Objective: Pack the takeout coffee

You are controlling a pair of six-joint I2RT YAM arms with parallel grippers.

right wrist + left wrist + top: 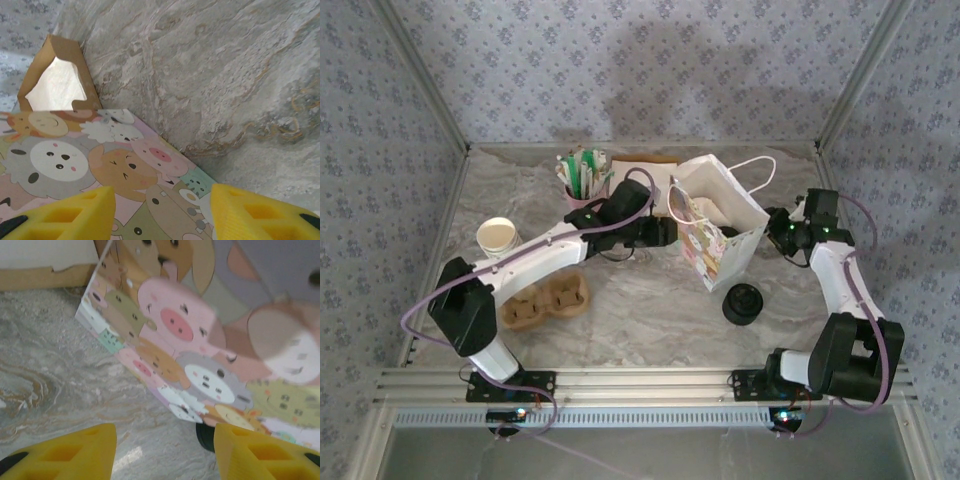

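Standing open-topped in the centre of the overhead frame, a white paper bag (708, 250) printed with cartoon animals rests on a marbled table (640, 320). The left gripper (164, 437) sits just left of the bag. Its yellow fingers (75, 450) are spread apart with nothing between them, and the printed face is close ahead. The right gripper (162, 192) sits at the bag's right side, jaws likewise parted and empty, above the printed face. A squat black round object (743, 303) stands on the table just below and right of the bag, outside it. Whether this is the lidded takeout coffee cannot be told. Lidless cups (498, 236) stand at the left, with a cardboard carrier (545, 300) just below them.
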